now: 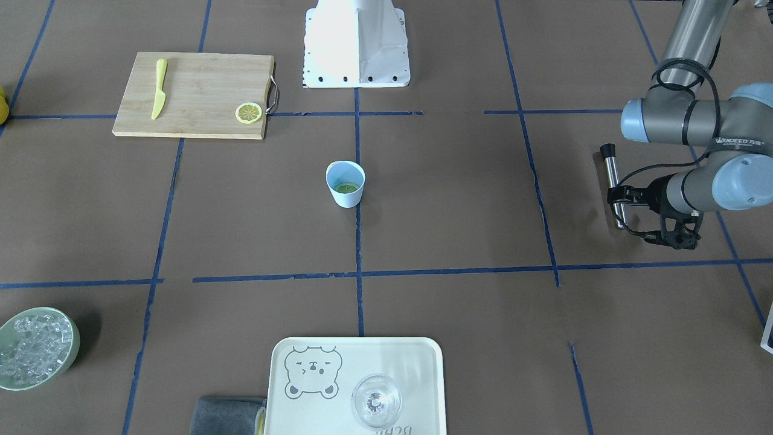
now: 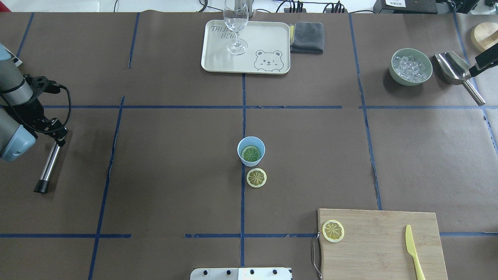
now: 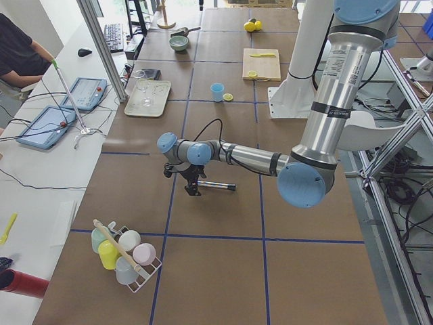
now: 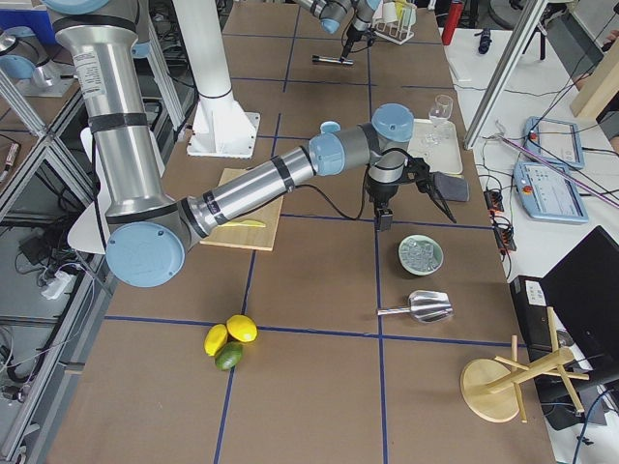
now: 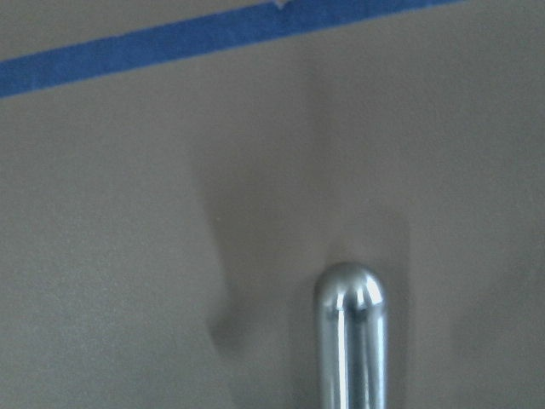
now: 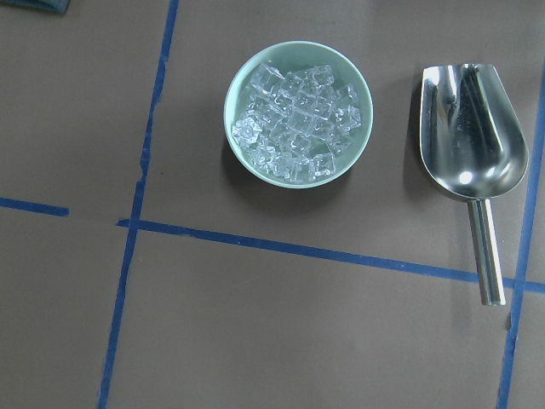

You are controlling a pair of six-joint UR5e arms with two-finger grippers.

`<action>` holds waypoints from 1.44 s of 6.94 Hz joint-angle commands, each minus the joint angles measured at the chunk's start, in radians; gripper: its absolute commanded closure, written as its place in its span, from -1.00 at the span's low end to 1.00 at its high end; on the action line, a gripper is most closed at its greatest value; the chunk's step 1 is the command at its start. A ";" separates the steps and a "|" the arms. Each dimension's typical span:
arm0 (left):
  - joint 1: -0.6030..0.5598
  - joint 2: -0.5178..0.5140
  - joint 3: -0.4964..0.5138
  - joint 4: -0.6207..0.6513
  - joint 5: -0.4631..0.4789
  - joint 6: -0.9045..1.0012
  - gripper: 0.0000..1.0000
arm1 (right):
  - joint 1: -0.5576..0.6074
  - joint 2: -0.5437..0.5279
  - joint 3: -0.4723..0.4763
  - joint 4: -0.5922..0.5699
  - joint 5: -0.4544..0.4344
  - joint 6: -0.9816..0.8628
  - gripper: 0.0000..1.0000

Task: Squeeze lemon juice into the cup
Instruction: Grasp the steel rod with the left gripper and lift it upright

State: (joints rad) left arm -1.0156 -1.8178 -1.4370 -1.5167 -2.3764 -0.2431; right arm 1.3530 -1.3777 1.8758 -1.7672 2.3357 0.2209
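Observation:
The light-blue cup [image 2: 251, 151] stands at the table's middle, also in the front view [image 1: 345, 183], with a greenish-yellow lemon slice lying inside it. A second lemon slice [image 2: 256, 177] lies flat on the table, touching the cup's near side. A third slice [image 2: 333, 230] lies on the wooden cutting board [image 2: 381, 249]. My left gripper [image 2: 58, 137] is far left, open at a metal rod with a black cap [image 2: 47, 171], low over the table. My right gripper [image 2: 476, 68] shows only partly at the far right, over the scoop; I cannot tell whether it is open.
A pale green bowl of ice [image 2: 411, 67] and a metal scoop [image 2: 453, 68] sit far right. A tray [image 2: 218, 58] holds a stemmed glass [image 2: 236, 23], with a grey cloth [image 2: 307, 37] beside it. A yellow knife [image 2: 413, 249] lies on the board.

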 commanded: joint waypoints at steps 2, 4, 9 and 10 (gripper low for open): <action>0.000 -0.003 -0.010 -0.002 -0.001 -0.068 -1.00 | 0.000 -0.001 0.000 0.000 -0.001 0.000 -1.00; 0.012 -0.003 -0.010 -0.003 -0.003 -0.076 -1.00 | 0.000 -0.001 0.000 0.000 -0.001 0.000 -1.00; 0.026 0.003 -0.008 -0.019 -0.001 -0.097 0.26 | 0.000 -0.001 0.002 0.000 0.001 0.002 -1.00; 0.026 0.003 -0.013 -0.016 0.000 -0.099 0.67 | 0.000 -0.001 0.002 -0.001 0.001 0.002 -1.00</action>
State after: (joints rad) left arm -0.9895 -1.8152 -1.4461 -1.5349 -2.3773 -0.3408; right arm 1.3529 -1.3790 1.8771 -1.7680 2.3362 0.2223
